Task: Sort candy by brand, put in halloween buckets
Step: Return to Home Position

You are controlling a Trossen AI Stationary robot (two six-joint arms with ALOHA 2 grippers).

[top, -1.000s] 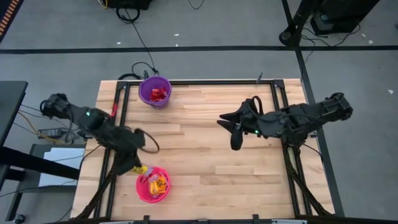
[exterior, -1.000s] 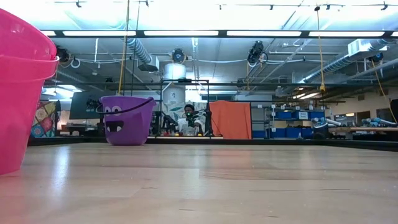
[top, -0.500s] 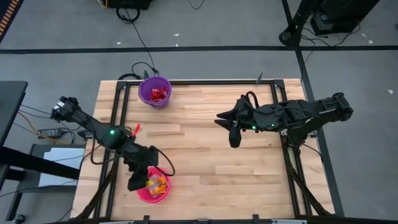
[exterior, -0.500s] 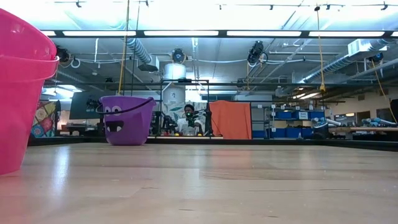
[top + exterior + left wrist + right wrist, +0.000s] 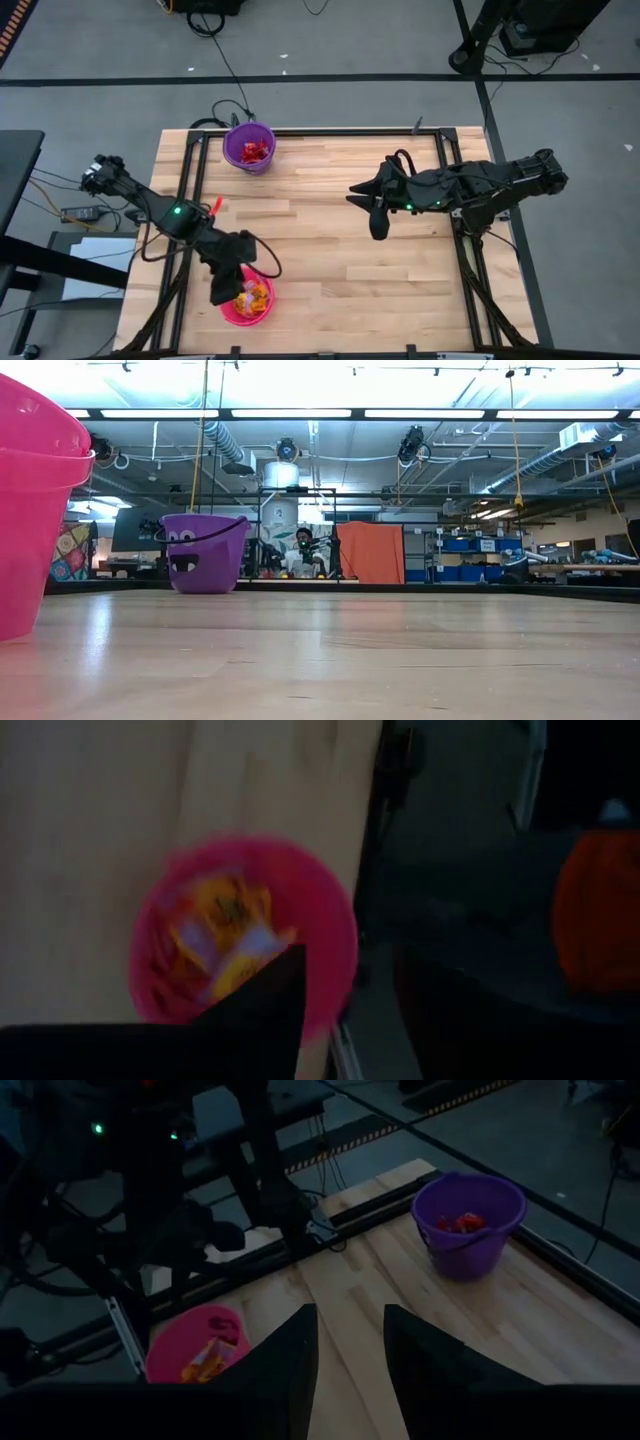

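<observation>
— Pink bucket (image 5: 264,311): status?
— It sat by the table's (image 5: 330,270) left edge, yellow candy (image 5: 256,295) inside. My left gripper (image 5: 222,288) hung over its rim; aperture could not be told.
— Purple bucket (image 5: 250,165)?
— Well apart from it, holding red candy (image 5: 256,150). My right gripper (image 5: 368,208) hovered just right of centre, fingers parted, gripping nothing.

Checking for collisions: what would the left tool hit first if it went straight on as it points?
Probably the pink bucket: the left tool hangs over it, aimed down into it, so the yellow candy inside or the bucket's edge comes first; depth is unclear.
</observation>
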